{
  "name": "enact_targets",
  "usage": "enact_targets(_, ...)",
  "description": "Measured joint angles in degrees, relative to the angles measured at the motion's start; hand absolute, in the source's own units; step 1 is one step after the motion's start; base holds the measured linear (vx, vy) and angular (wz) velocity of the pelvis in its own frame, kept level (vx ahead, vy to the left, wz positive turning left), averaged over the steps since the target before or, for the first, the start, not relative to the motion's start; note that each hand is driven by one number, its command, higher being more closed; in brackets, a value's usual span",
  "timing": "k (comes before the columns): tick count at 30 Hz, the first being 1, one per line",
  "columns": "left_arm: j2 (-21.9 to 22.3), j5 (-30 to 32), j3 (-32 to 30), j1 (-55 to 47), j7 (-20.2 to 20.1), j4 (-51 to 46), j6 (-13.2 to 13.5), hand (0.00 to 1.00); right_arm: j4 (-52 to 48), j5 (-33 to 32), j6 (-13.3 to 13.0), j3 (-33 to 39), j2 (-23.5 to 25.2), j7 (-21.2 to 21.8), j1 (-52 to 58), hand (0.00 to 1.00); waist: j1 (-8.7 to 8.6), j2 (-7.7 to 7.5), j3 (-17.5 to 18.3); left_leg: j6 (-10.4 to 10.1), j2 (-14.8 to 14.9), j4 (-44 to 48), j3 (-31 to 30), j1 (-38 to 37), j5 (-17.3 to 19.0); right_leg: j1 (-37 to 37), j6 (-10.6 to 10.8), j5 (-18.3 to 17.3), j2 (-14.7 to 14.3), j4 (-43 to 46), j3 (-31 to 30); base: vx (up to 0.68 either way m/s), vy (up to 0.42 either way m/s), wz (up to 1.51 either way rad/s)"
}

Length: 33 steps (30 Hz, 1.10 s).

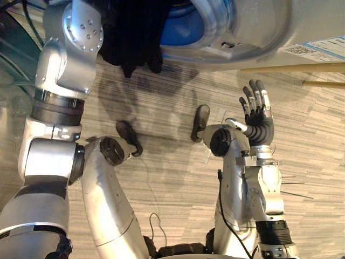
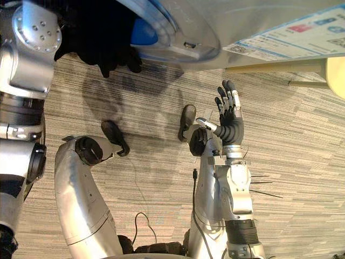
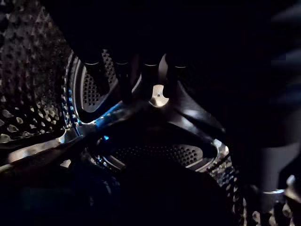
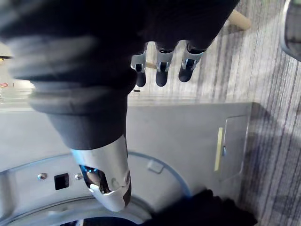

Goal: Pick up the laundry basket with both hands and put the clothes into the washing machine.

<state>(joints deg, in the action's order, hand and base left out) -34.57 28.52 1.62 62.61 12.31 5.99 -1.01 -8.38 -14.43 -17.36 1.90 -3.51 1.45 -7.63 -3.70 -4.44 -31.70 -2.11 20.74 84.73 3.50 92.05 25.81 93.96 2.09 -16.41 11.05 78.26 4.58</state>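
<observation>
R hand (image 1: 260, 123) fingers straight, empty, over floor (image 1: 315, 140); L hand (image 3: 149, 77) in washer drum (image 3: 28, 94), grip unclear.

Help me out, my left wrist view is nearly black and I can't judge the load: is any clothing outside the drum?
Observer: Yes. Black clothes hang out of the washing machine opening, dangling above the floor.
Operator: Is my other hand holding anything?
Observer: No. The right hand is raised in front of the machine, fingers straight, empty.
Operator: Where is the left arm?
Observer: The left arm reaches up beside those clothes towards the opening.
</observation>
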Motion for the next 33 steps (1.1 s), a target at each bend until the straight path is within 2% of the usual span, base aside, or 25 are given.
enact_targets(1,1.14,-0.85,-1.57,-1.61,1.0,-0.95,0.3,0.0,0.0,0.42,-0.04,0.02,-0.01,-0.03,0.16,0.0,0.23,0.11,-0.01,-0.01,-0.06,-0.24,0.02,-0.18,-0.11,-0.15,0.0,0.0,0.0,-0.14,0.03,-0.01,-0.025,0.04)
enact_targets(3,6.92,-3.59,-7.56,-9.39,5.46,-4.17,1.29,0.0,-0.01,1.7,-0.22,-0.02,0.82,-0.22,1.27,0.0,1.18,0.13,0.0,-0.36,-0.16,-1.06,0.04,-1.12,-0.37,-0.84,-0.06,-0.04,-0.03,-0.59,0.14,0.0,-0.013,0.02)
enact_targets(6,13.72,-6.56,-10.78,-17.77,9.23,-6.52,1.79,0.0,0.01,2.81,-0.28,-0.07,1.07,-1.36,1.48,0.0,1.55,0.26,0.07,-0.67,-0.87,-2.34,0.01,-1.8,-0.86,-1.48,-0.31,-0.17,0.04,-1.24,0.28,-0.01,-0.03,0.1)
enact_targets(13,26.39,-9.59,-11.35,-29.38,12.78,-10.52,3.98,0.0,0.01,4.8,-0.28,-0.77,2.99,-2.9,3.03,0.0,2.69,0.92,0.76,-0.9,-1.42,-4.34,-0.1,-3.95,-1.1,-3.46,-0.66,-0.41,-0.03,-2.54,0.59,0.0,-0.015,0.03)
enact_targets(16,33.54,-13.58,-12.49,-35.13,15.12,-10.61,5.01,0.0,0.07,5.55,-0.26,-1.27,3.37,-4.32,3.52,0.0,2.98,1.29,1.31,-1.01,-1.76,-5.07,-0.51,-5.06,-1.13,-4.66,-1.02,-0.86,-0.05,-2.94,0.97,0.0,-0.008,0.01)
enact_targets(18,37.72,-17.52,-12.47,-39.82,16.84,-10.55,5.64,0.0,0.29,6.09,-0.25,-1.59,3.38,-5.39,3.67,0.0,3.02,1.87,3.4,-1.22,-1.87,-5.58,-0.79,-4.82,-1.24,-4.59,-1.07,-1.28,-0.05,-3.1,1.35,0.02,-0.025,0.05)
enact_targets(23,40.98,-25.13,-12.56,-43.87,18.21,-8.27,6.99,0.0,0.39,6.16,-0.16,-2.37,3.31,-7.04,5.12,0.0,3.75,2.2,6.02,-1.57,-1.96,-5.84,-1.23,-5.23,-1.72,-4.73,-1.75,-2.5,0.0,-2.2,1.63,0.03,-0.027,0.05)
enact_targets(26,41.02,-29.14,-13.38,-43.39,18.65,-3.78,8.25,0.0,1.63,6.2,-0.02,-2.36,3.19,-7.96,5.62,0.0,4.38,2.14,6.37,-1.8,-1.98,-5.84,-1.49,-5.51,-1.79,-4.81,-2.18,-3.05,0.02,-1.59,1.73,0.02,-0.041,0.04)
enact_targets(29,40.99,-36.07,-14.23,-42.32,18.89,1.62,8.99,0.0,2.86,6.18,0.12,-2.46,3.13,-8.74,5.67,0.0,4.44,2.12,6.38,-2.04,-1.94,-5.83,-1.78,-5.61,-1.8,-4.87,-2.2,-3.37,0.01,-1.36,1.93,0.01,-0.032,-0.01)
enact_targets(33,39.09,-47.01,-15.29,-37.87,15.14,9.83,10.41,0.0,3.55,6.05,0.31,-2.38,2.71,-9.03,5.7,0.0,4.21,2.11,6.38,-2.21,-1.83,-5.83,-1.88,-5.64,-1.88,-4.87,-2.24,-3.39,-0.12,-1.27,2.02,0.0,0.0,0.0)
